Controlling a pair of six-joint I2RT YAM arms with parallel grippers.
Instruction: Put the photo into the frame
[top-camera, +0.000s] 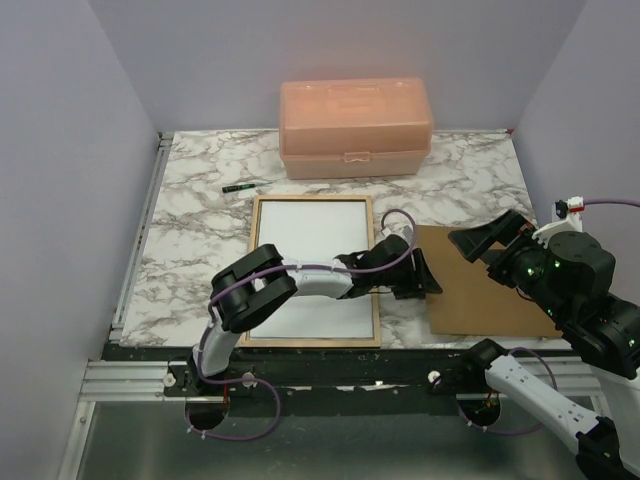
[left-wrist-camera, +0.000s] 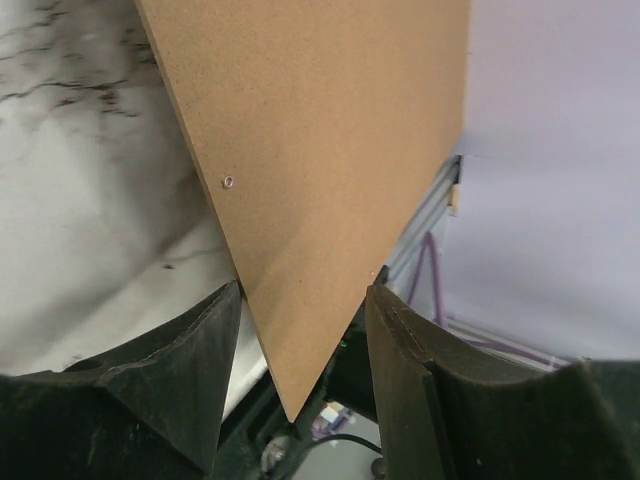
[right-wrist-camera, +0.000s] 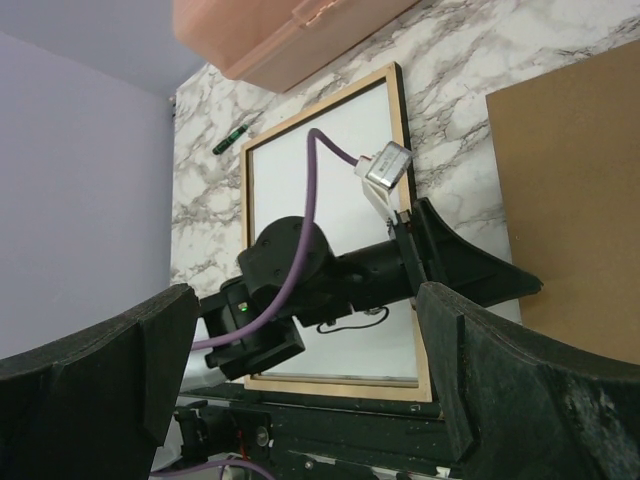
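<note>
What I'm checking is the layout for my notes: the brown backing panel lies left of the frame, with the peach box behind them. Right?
Not quite. The brown backing panel lies right of the frame, not left, as the top external view shows. The peach box does stand behind them.

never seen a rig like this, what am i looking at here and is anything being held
A robot: a left arm and a right arm, each with a two-finger gripper, mounted at a marble table's edge. One picture looks down from above; the others come from wrist cameras. On the table lie a wood-backed frame with a white sheet inside, a brown board, a green pen and a peach box. The left gripper straddles the board's corner, open; the right gripper hangs open. Nothing is held.
</note>
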